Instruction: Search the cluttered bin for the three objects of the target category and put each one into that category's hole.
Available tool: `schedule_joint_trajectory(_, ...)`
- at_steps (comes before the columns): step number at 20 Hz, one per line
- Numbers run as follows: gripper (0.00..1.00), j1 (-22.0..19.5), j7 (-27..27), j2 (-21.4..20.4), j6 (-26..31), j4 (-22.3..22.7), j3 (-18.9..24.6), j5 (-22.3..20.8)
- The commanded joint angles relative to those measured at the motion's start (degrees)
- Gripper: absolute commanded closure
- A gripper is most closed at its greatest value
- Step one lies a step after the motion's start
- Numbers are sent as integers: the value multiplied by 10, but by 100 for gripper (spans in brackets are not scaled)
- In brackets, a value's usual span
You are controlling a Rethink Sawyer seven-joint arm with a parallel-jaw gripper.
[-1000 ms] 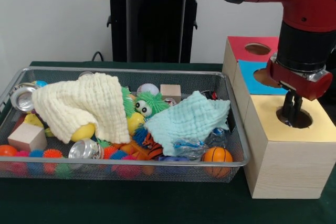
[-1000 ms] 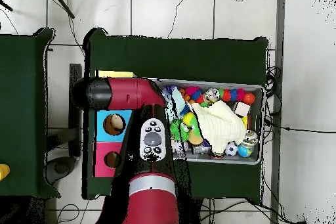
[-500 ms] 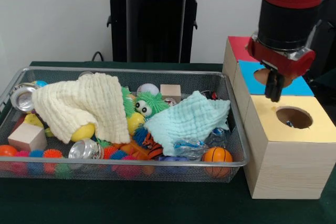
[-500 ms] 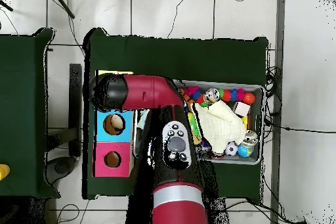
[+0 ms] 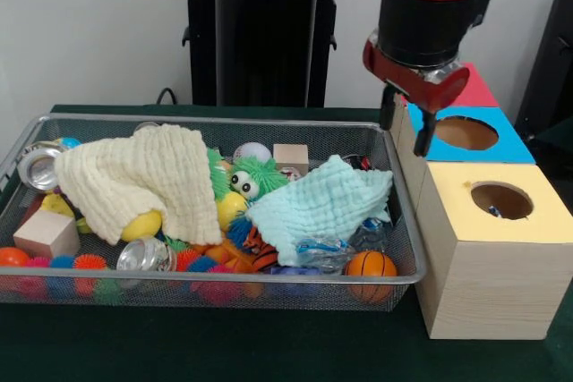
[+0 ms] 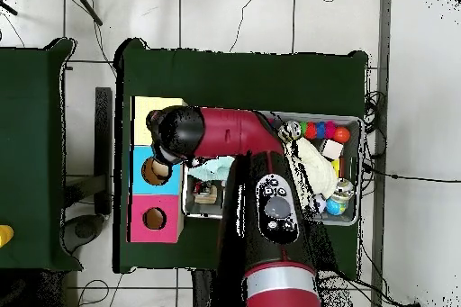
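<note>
Over the bin's (image 5: 407, 221) right end, your gripper (image 5: 407, 127) hangs with jaws spread and empty; clutter sits below, leftward, so you'd drop there.

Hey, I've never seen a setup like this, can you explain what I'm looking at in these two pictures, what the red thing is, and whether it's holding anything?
The red machine is a robot arm. One picture faces it across the table; the other looks straight down. Its gripper hangs open and empty between a wire bin and a wooden box with round holes in yellow, blue and red tops. The bin holds clutter: a cream cloth, a pale blue cloth, a fuzzy green toy, wooden blocks, small balls including an orange ball.
</note>
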Motion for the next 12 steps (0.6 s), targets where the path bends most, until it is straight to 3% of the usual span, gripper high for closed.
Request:
schedule_joint_trajectory(1, 0, -88, -302, -6, 23, 83, 93, -92)
schedule_joint_trajectory(5, 0, -156, -386, 9, -17, 94, 131, -148)
schedule_joint_trajectory(12, 0, -209, -437, 41, -101, 90, 170, -230)
